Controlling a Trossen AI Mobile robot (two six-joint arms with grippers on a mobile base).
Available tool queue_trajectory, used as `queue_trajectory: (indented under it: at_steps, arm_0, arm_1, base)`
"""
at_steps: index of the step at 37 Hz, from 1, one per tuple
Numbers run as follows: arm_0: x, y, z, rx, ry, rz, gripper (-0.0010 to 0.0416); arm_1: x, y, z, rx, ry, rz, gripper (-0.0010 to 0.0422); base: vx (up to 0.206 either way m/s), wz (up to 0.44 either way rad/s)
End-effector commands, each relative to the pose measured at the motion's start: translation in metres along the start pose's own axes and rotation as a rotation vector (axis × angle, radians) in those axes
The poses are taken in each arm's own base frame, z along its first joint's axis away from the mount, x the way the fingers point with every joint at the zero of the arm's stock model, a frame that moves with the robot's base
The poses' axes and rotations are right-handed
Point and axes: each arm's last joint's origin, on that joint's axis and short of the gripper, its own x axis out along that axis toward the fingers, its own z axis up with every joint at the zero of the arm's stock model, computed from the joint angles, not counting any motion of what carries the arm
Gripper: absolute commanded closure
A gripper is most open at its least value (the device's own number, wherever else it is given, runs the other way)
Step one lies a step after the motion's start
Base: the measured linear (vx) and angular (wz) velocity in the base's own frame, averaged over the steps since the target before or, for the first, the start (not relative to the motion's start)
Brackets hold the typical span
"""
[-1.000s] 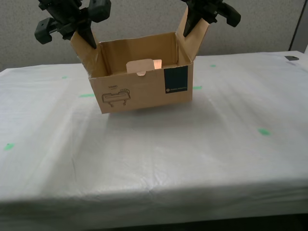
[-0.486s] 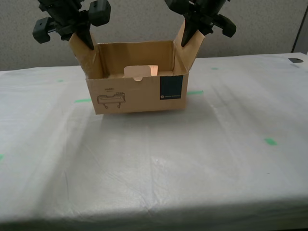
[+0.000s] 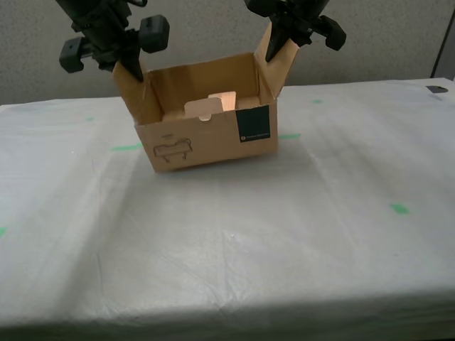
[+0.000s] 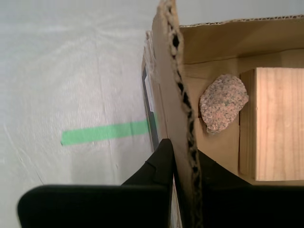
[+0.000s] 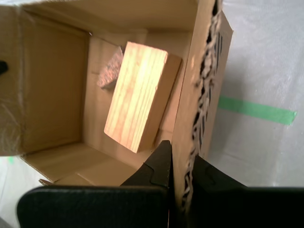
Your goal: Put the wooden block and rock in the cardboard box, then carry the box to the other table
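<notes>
The box hangs between my two grippers by its raised side flaps. My first gripper is clamped on the flap at the exterior view's left, and my second gripper pinches the flap beside the teal label, one finger outside and one inside. The block lies flat on the box floor. Its long axis runs roughly along the side walls, a little askew. The rock sits against it on my second gripper's side. Since half a second ago the box has swung: its front now slants, with the drawing end nearer and lower. I cannot tell whether it touches the table.
</notes>
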Motion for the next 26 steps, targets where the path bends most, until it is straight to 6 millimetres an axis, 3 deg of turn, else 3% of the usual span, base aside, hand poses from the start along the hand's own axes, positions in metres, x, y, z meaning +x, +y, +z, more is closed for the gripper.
queue_trajectory:
  at_steps: [1,16,26]
  arm_0:
    - [-0.001,-0.001,0.003,0.014,-0.034,0.007,0.0406]
    - [0.0,-0.008,0.003,0.096,-0.037,0.001,0.0406]
    - [0.017,-0.022,-0.013,0.113,-0.029,-0.059,0.0406]
  arm_1:
    - [-0.001,0.0,0.005,0.013,-0.023,-0.005,0.0413]
    - [0.0,0.001,0.003,0.034,-0.019,0.0,0.0413]
    - [0.0,0.002,0.004,0.051,-0.028,0.0,0.0413]
  base:
    - [-0.003,0.096]
    - [-0.002,0.125]
    - [0.0,0.016]
